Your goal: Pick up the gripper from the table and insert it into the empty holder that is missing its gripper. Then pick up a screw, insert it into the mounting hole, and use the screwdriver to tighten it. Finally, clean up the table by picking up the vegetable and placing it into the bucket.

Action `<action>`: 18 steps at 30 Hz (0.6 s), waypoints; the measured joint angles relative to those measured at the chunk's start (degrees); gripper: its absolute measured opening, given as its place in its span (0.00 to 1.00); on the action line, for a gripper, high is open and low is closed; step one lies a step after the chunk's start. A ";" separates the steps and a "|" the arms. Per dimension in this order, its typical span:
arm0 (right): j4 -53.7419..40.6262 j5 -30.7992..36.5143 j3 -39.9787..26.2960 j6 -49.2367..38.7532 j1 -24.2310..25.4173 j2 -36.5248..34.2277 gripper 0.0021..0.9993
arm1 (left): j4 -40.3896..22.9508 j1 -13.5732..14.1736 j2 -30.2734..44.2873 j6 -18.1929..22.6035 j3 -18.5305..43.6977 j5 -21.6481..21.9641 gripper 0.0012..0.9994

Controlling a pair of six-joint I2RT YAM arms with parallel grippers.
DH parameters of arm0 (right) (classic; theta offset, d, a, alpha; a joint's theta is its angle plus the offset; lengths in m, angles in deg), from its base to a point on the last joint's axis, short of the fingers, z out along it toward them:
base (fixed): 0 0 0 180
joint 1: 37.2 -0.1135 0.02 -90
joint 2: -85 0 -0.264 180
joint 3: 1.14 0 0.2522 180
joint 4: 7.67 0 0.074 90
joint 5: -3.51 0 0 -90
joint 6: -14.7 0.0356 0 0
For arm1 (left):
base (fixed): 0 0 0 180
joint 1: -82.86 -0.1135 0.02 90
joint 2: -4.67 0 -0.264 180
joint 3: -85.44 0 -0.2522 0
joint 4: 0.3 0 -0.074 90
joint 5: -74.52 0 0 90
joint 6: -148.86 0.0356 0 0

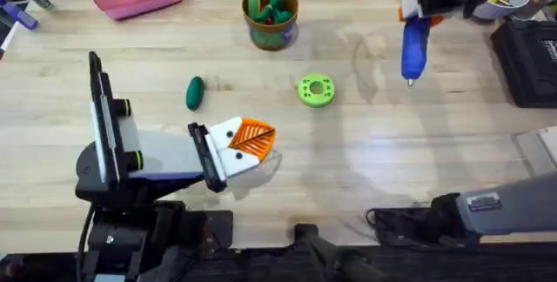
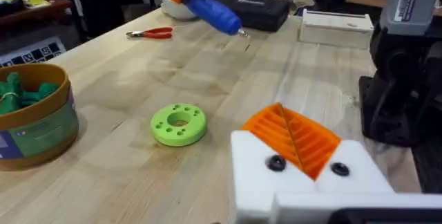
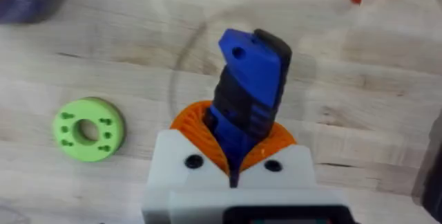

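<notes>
**Now: screwdriver aloft, vegetable on the table**

Here we see the right gripper (image 3: 231,156) pinching the blue screwdriver (image 1: 412,45) between its orange pads, at the far right of the table in the overhead view, with the thin metal bit pointing toward the near side. In the left wrist view the screwdriver hangs above the wood, clear of the surface. Our left gripper (image 1: 246,145) sits low at the near left, its orange ribbed pads pressed together with nothing between them. The dark green vegetable (image 1: 194,92) lies on the table (image 1: 348,169) just beyond the left gripper, well apart from the bucket (image 1: 271,16), which stands at the far middle with green pieces already inside. A bright green ring (image 1: 316,90) rests between vegetable and screwdriver. Red pliers (image 2: 150,33) lie farther off.
</notes>
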 joint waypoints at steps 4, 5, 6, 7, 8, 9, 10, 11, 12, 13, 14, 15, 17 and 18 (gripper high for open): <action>-0.33 -0.17 0.00 1.25 -3.40 6.20 0.01 | 0.00 0.00 0.00 0.00 0.00 0.00 0.02; -0.38 -0.20 0.00 1.47 -4.29 7.51 0.01 | 0.00 0.00 0.00 -0.01 0.00 0.00 0.02; -0.41 -0.20 0.00 1.79 -5.16 8.77 0.01 | 0.00 0.00 0.00 0.00 0.00 0.00 0.02; -0.42 -0.24 0.00 2.10 -6.03 9.94 0.01 | 0.00 0.00 0.00 0.00 0.00 0.00 0.02; -0.40 -0.36 0.00 2.36 -6.99 11.14 0.01 | 0.00 0.00 0.00 -0.01 0.00 0.00 0.02; -0.36 -0.39 0.00 2.56 -7.84 12.23 0.01 | 0.00 0.00 0.00 0.00 0.00 0.00 0.02; 0.47 -0.42 0.00 2.95 -10.21 15.11 0.01 | 0.00 0.00 0.00 0.00 0.00 0.00 0.02; 1.03 -0.42 0.00 3.01 -10.81 15.85 0.01 | 0.00 0.00 0.00 0.00 0.00 0.00 0.02; 1.76 -0.55 0.00 3.19 -11.41 16.63 0.01 | 0.00 0.00 0.00 0.00 0.00 0.00 0.02; 2.34 -0.57 0.00 3.25 -11.85 17.19 0.01 | 0.00 0.00 0.00 0.00 0.00 0.00 0.02; 2.79 -0.59 0.00 3.41 -12.24 17.60 0.01 | 0.00 0.00 0.00 0.00 0.00 0.00 0.02; 3.12 -0.59 0.00 3.45 -12.69 17.92 0.01 | 0.00 0.00 0.00 0.00 0.00 0.00 0.02; 3.38 -0.61 0.00 3.74 -13.54 18.24 0.00 | 0.00 0.00 0.00 0.00 0.00 0.00 0.02; 3.45 -0.84 0.00 3.98 -13.98 18.29 0.00 | 0.00 0.00 0.00 0.00 0.00 0.00 0.02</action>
